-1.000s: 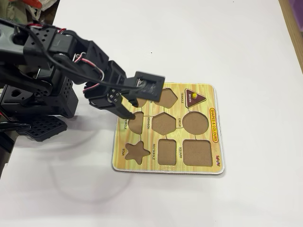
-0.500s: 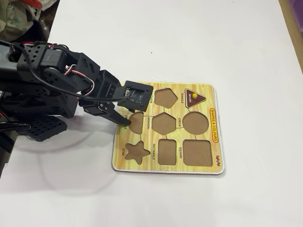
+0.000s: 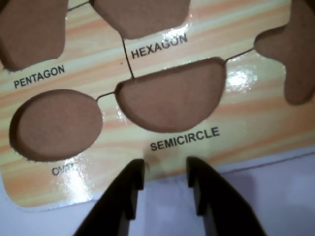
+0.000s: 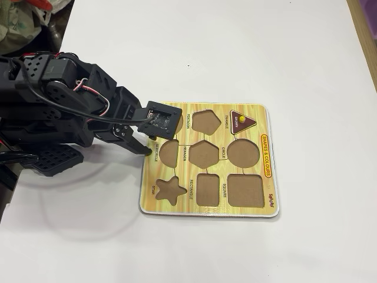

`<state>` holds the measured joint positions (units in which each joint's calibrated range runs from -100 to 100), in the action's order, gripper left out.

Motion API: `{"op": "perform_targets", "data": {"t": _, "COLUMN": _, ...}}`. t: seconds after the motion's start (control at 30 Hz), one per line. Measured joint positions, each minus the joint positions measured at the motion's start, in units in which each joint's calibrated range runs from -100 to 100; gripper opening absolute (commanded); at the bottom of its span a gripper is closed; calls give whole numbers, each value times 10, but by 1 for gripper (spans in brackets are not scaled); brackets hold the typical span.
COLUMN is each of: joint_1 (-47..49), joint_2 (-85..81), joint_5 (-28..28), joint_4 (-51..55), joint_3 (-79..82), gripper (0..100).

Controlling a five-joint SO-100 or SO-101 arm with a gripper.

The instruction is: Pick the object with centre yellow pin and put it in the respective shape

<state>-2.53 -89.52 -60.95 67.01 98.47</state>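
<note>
The object with centre yellow pin, a dark-brown triangle (image 4: 243, 121), lies flat in the triangle recess at the far right corner of the wooden shape board (image 4: 206, 212) in the fixed view. My gripper (image 4: 144, 148) hangs low at the board's left edge, far from the triangle. In the wrist view the gripper (image 3: 165, 169) is open with nothing between its dark fingers (image 3: 130, 191), its tips just over the board's edge (image 3: 246, 113) below the semicircle recess (image 3: 172, 101). The triangle is out of the wrist view.
The board's other recesses are empty: oval (image 3: 56, 123), pentagon (image 3: 29, 29), hexagon (image 3: 140, 14), star (image 4: 169, 190), circle (image 4: 243, 153), rectangle (image 4: 208, 190) and square (image 4: 245, 190). White table (image 4: 265, 47) surrounds the board. The arm's black base (image 4: 41, 135) fills the left side.
The arm has drawn back to the left and lowered, taking the gripper from over the board's left recesses to its left edge. The triangle has stayed in place.
</note>
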Motion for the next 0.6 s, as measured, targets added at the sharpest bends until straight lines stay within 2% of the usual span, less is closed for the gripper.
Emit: {"op": "perform_targets", "data": {"t": 0.6, "joint_1": 0, "joint_2": 0, "joint_5": 3, "joint_4": 10, "joint_3": 0, "gripper": 11}}
